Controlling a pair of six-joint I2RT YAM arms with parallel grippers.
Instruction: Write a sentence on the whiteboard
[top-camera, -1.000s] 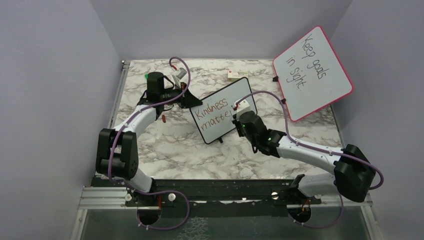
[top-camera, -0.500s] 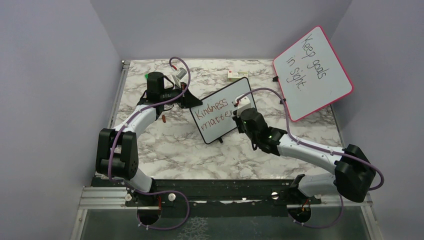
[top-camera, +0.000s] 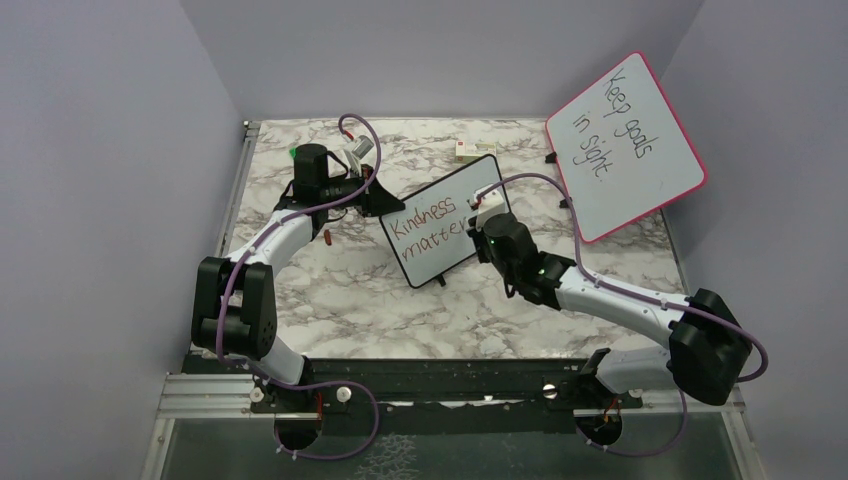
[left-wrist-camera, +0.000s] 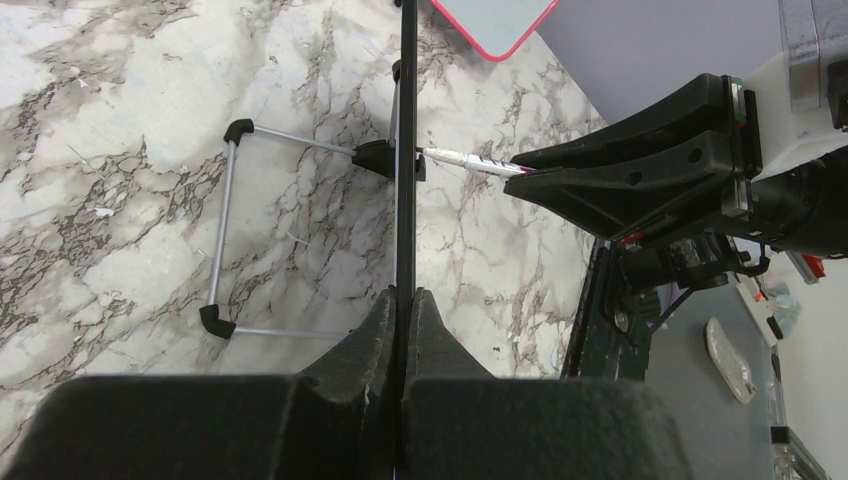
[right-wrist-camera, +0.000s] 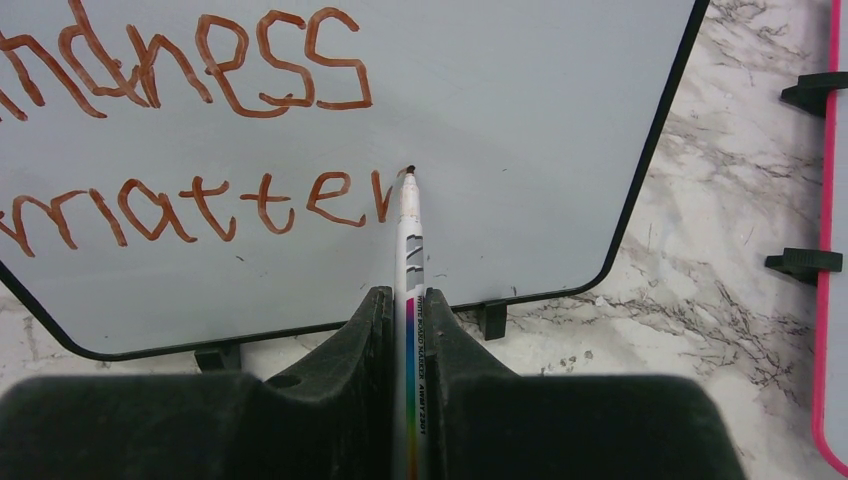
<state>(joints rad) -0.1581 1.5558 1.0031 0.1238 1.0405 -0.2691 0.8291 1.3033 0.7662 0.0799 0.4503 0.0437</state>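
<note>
The small black-framed whiteboard (top-camera: 440, 232) stands propped on its feet near the middle of the marble table (top-camera: 340, 290), turned at a slant so its left corner is nearer and its right corner farther. The left gripper (left-wrist-camera: 404, 300) is clenched on the board's thin left edge, the frame pinched between both fingers; the left wrist view shows the board edge-on, with a wire stand (left-wrist-camera: 228, 230) splayed behind it. The right gripper (right-wrist-camera: 408, 300) is clamped on a white marker (right-wrist-camera: 411, 260) with a rainbow stripe down its barrel, which sticks out forward between the fingers. Its dark tip touches the writing face just right of the last letter. The sentence (right-wrist-camera: 200, 120) reads in red-brown "Kindness" on the upper line and "matter" below it. Far right, a larger pink-framed board (top-camera: 625, 145) leans against the wall, reading "Keep goals in sight" in black. A small white and red box (top-camera: 475, 150) lies near the table's far edge, behind the whiteboard
</note>
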